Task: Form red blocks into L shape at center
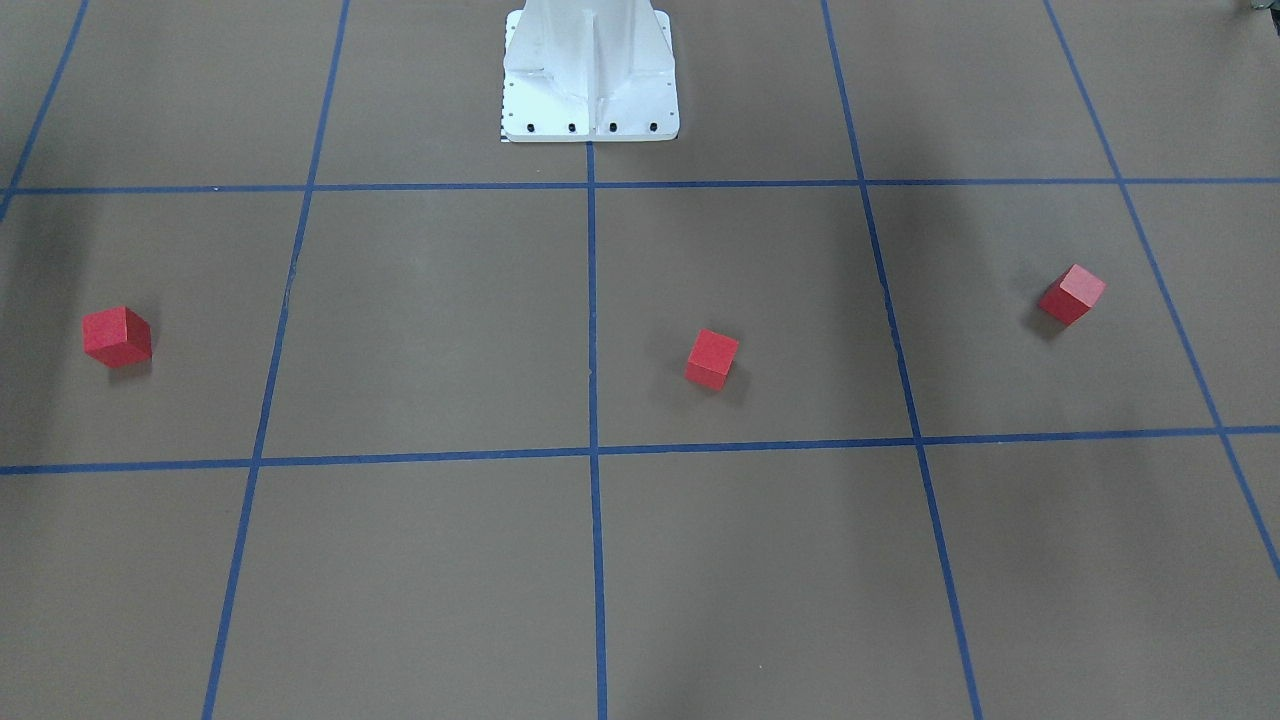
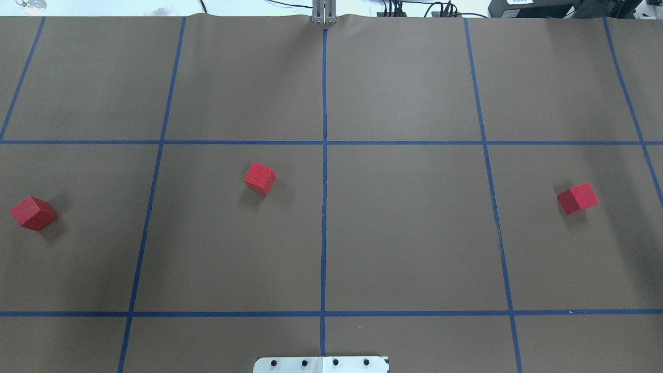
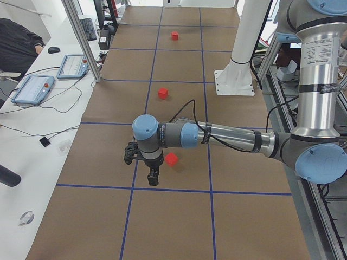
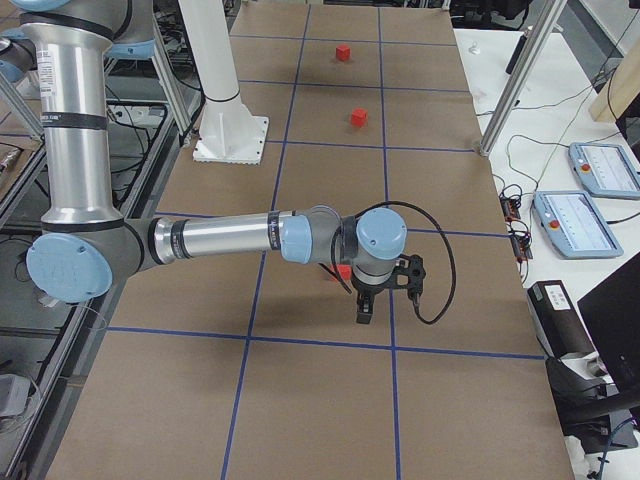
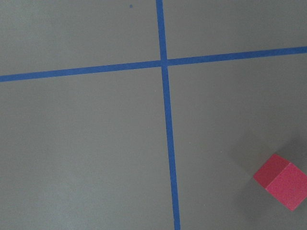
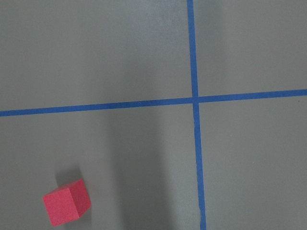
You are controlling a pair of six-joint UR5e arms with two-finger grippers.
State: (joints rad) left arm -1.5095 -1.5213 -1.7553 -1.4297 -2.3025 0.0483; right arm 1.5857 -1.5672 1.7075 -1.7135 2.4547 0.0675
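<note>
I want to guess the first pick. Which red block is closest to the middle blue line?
The middle block, just left of that line. The left block and right block sit far out, past the next lines.

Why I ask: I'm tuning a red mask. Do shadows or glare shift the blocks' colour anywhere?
Front-facing view: one red block has a washed-out pale top. Overhead view: no glare, soft shadows. Right wrist view: a broad shadow band misses the block.
</note>
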